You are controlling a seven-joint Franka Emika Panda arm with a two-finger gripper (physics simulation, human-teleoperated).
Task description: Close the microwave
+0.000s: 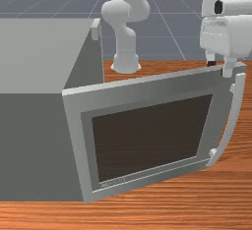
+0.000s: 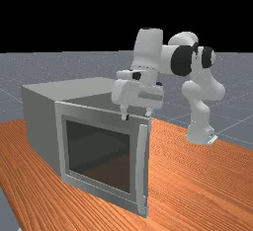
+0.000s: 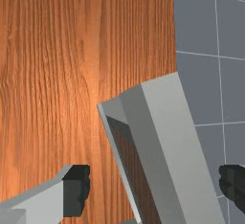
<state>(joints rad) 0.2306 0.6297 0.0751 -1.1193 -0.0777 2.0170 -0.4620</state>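
Wooden tabletop (image 2: 197,175) under all equipment. Microwave (image 1: 29,145) at the front view's left; door (image 1: 147,84) partly open, handle (image 1: 236,111) at the free edge, toward the front view's right. Gripper (image 1: 219,69) at the door's top edge, near the handle; fingers (image 3: 76,192) well apart, one to each side of the door. Arm base (image 1: 125,64) at the front view's far side, gridded floor (image 3: 206,89) beyond the tabletop.
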